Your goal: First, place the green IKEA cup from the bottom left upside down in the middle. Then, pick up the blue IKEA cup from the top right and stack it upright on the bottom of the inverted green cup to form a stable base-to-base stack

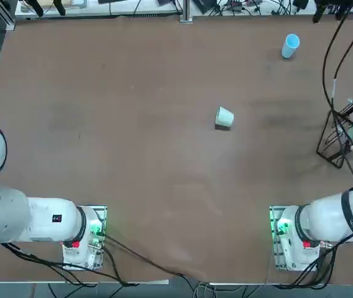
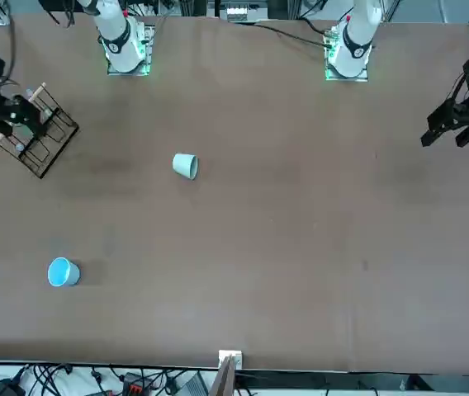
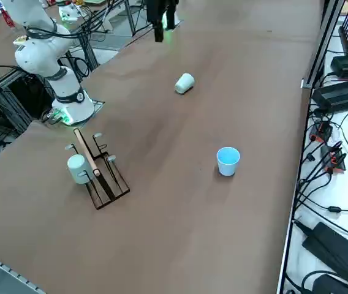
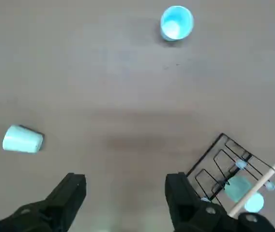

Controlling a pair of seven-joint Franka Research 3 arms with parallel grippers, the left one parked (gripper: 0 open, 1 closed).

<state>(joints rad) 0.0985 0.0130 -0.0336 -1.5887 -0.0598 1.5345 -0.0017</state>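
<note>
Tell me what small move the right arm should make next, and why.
Probably move the open, empty right gripper toward the green cup. That cup lies tipped on its side near mid-table, not yet inverted, while the blue cup stands upright at the far corner.

- The right arm rises from its base at the near right corner of the bench, its white links folded up and over toward the bench's right edge.
- The right gripper [image 4: 125,198] hangs high above the bench, pointing straight down at the surface.
- Its two black fingers [image 4: 69,193] stand wide apart, with nothing between them.
- The fingers touch nothing; only bare bench surface shows in the gap.
</note>
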